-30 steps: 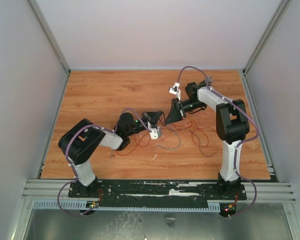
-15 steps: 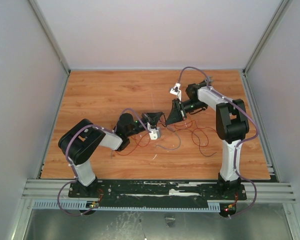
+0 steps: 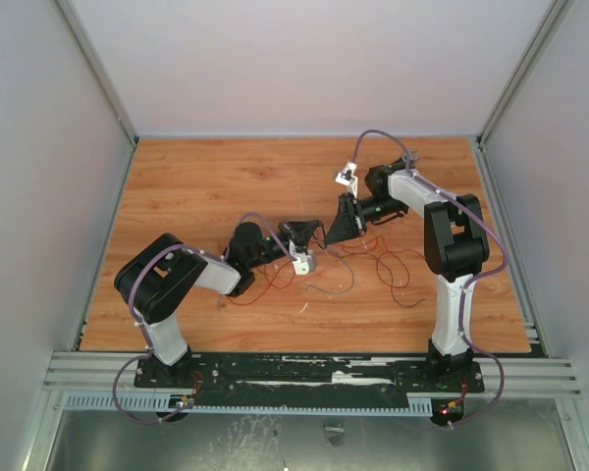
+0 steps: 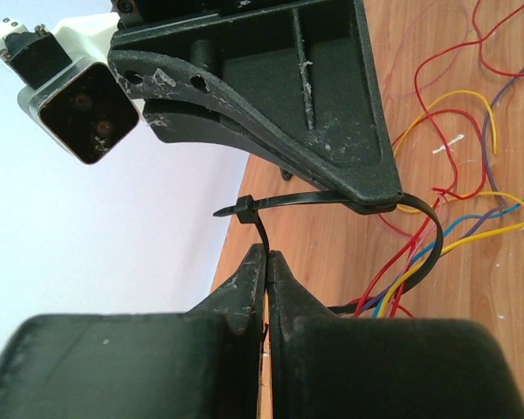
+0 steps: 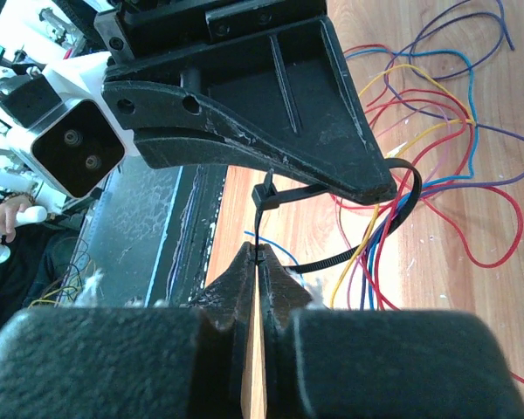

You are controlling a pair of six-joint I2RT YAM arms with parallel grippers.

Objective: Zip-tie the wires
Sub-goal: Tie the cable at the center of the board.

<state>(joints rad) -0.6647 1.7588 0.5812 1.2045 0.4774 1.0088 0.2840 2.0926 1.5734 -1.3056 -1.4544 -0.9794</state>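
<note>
**Top external view.** The left gripper [image 3: 309, 236] and the right gripper [image 3: 330, 233] are meeting tip to tip near the middle of the brown wood-grain table [image 3: 196, 186]. Beside them, the loose tangle of thin, mostly red wires [image 3: 388, 260] is sprawling toward the right and near edges. What the tips are pinching is too small to tell here.

**Left wrist view.** You are seeing the left fingers pressed flat together on the thin black plastic zip tie [image 4: 244, 209], just below its head. The right gripper's tip is clamping the strap beyond the head. The loop is hanging wide around the bundle of coloured strands.

**Right wrist view.** The right fingers are nipping the same strap, with no gap between them.

**Risk (a judgement).** The loop is slack and is going round the whole bundle of wires, so the strands are not held tight yet. The thin strap may also slide out of either pinch if you are pulling at an angle.
</note>
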